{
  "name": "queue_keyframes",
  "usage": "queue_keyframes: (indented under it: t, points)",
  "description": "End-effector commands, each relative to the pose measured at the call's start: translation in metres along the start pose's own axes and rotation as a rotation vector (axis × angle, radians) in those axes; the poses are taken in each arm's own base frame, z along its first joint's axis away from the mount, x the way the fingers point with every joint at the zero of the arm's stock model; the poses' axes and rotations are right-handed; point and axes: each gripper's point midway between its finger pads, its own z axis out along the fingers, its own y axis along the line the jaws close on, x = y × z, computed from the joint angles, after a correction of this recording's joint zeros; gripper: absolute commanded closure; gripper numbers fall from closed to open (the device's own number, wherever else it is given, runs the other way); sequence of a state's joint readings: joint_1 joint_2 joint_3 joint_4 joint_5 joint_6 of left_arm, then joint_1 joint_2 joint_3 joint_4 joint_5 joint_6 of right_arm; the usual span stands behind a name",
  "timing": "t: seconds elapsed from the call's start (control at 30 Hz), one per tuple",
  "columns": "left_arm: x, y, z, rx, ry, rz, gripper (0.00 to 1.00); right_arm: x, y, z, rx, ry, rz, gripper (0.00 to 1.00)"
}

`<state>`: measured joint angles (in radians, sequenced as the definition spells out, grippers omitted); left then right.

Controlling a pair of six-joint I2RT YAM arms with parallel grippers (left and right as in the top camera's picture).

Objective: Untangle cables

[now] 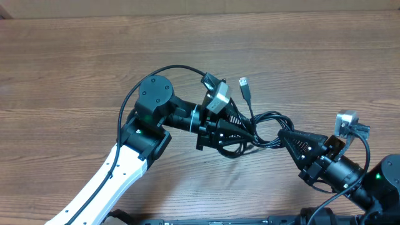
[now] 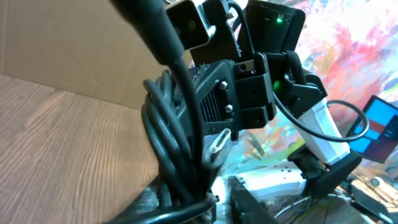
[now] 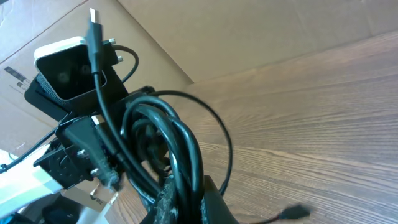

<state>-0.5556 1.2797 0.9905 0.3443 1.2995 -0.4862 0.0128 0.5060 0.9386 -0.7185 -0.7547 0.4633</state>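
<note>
Overhead view: cables (image 1: 265,125) bunched in tangled loops directly right of the left gripper (image 1: 240,132), above the table (image 1: 75,56); one plug (image 1: 245,84) free, just behind the left gripper. Right gripper (image 1: 284,136) on the far side of the bunch, opposed, probably for taking over the loops from the left gripper.

Left wrist view: jaws narrow, clamped on several strands.

Right wrist view: jaws pinched narrow on the same bunch, facing the left gripper.

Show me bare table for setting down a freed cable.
Crowded: centre, where left pincer and right pincer clamp the tangled thin black cables. Free: brown wooden table beyond the black USB plug, and the near strip below the tangle.
</note>
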Motion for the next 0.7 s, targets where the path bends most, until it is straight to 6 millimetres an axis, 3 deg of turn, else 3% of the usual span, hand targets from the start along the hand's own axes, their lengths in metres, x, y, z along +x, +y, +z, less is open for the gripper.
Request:
queue_keyframes:
  t: [0.0, 0.3, 0.57, 0.67]
  points:
    - [-0.007, -0.001, 0.001, -0.010, -0.010, -0.002, 0.00, -0.008, 0.000, -0.004, 0.025, -0.037, 0.029, 0.96]
    - [-0.003, 0.001, -0.023, 0.019, 0.020, -0.039, 0.00, -0.016, -0.019, -0.006, 0.126, -0.105, 0.220, 0.96]
    - [0.007, 0.040, -0.054, -0.153, -0.029, -0.285, 0.00, -0.023, -0.030, -0.008, 0.174, -0.169, 0.394, 0.96]
    - [0.008, 0.037, -0.054, -0.141, -0.021, -0.272, 0.00, -0.023, -0.031, -0.009, 0.177, -0.178, 0.441, 0.96]
